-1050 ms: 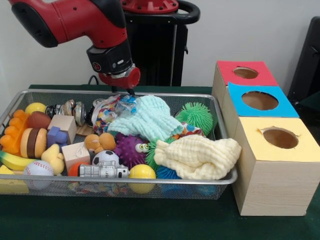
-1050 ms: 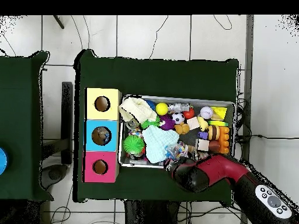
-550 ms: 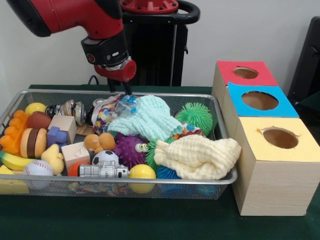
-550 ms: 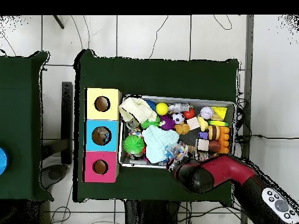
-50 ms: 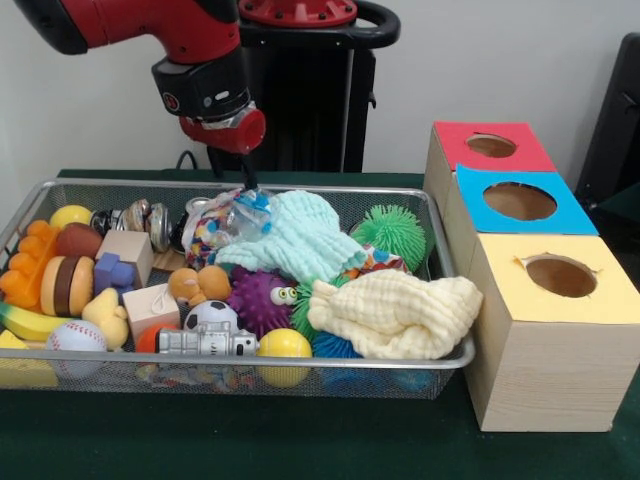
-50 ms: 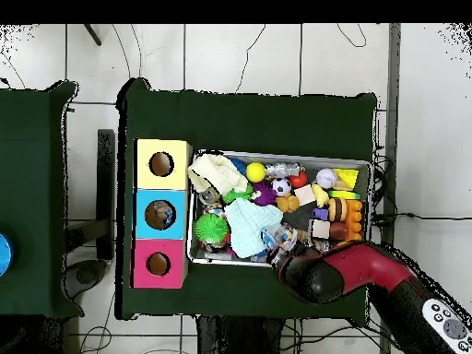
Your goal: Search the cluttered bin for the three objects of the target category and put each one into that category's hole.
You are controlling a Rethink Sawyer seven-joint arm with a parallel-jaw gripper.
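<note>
Gripper [image 5: 240, 180] above bin's [image 5: 450, 358] back edge; open and empty.
Crinkly candy bag [image 5: 222, 222] just below: judged light, slippery, pinch a gathered fold. Mint cloth [image 5: 295, 240] beside: soft, limp.

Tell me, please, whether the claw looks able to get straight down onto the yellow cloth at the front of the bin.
Probably yes: the yellow cloth lies on top of the pile with nothing over it. The claw hangs above the bin's far rim, so it must cross over the mint cloth first.
</note>
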